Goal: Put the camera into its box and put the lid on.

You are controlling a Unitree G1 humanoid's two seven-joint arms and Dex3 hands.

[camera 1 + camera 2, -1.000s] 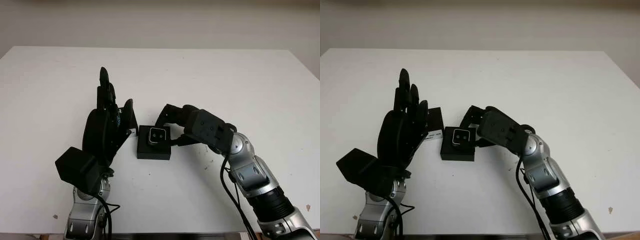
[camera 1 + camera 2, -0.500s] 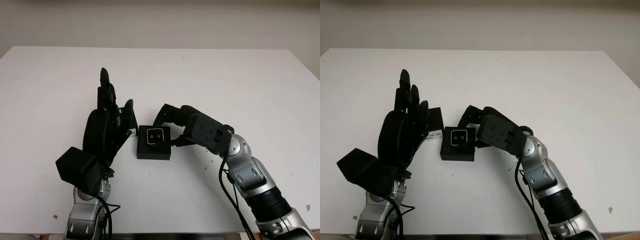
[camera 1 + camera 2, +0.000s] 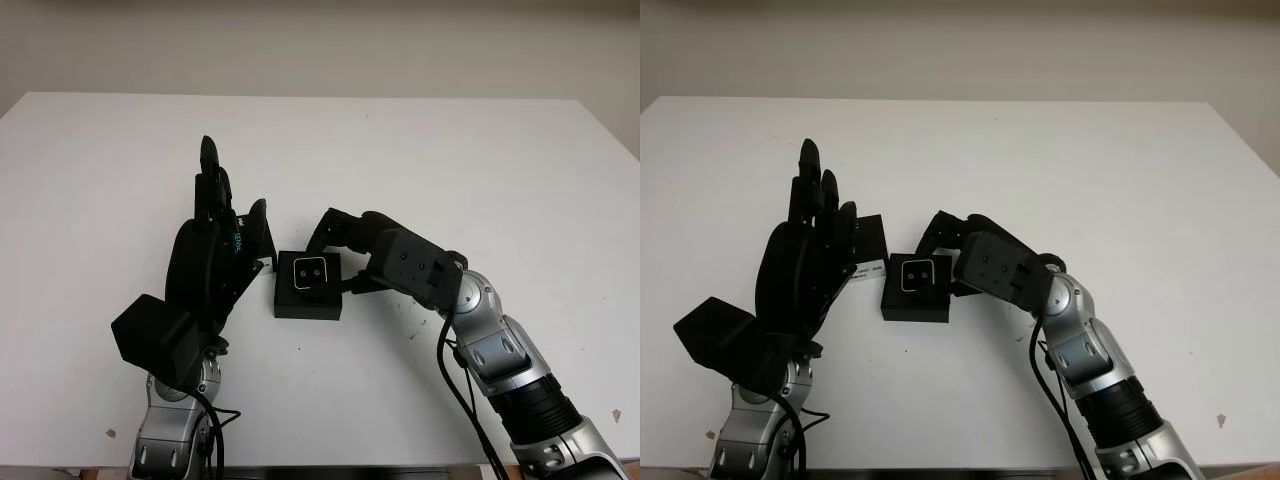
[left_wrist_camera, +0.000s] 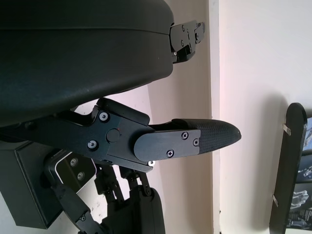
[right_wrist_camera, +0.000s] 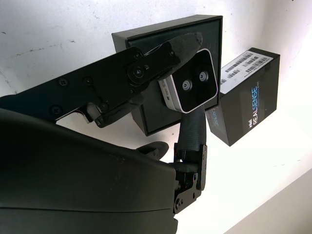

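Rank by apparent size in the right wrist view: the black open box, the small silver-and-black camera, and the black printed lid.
1. Black open box, largest.
2. Black printed lid, though partly hidden and lying farther off, so unsure.
3. Small silver-and-black camera, smallest, gripped by the right hand over the box.

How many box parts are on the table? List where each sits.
2. The open box lies mid-table with the camera just above it, held by the right hand. The lid lies beside it, by the open left hand.

Small silver-edged camera (image 5: 193, 87) has a glossy black face. The square black cardboard box (image 3: 308, 300) looks matt; the printed black lid (image 5: 246, 95) slightly glossy. White table (image 3: 450, 170) smooth, matt.
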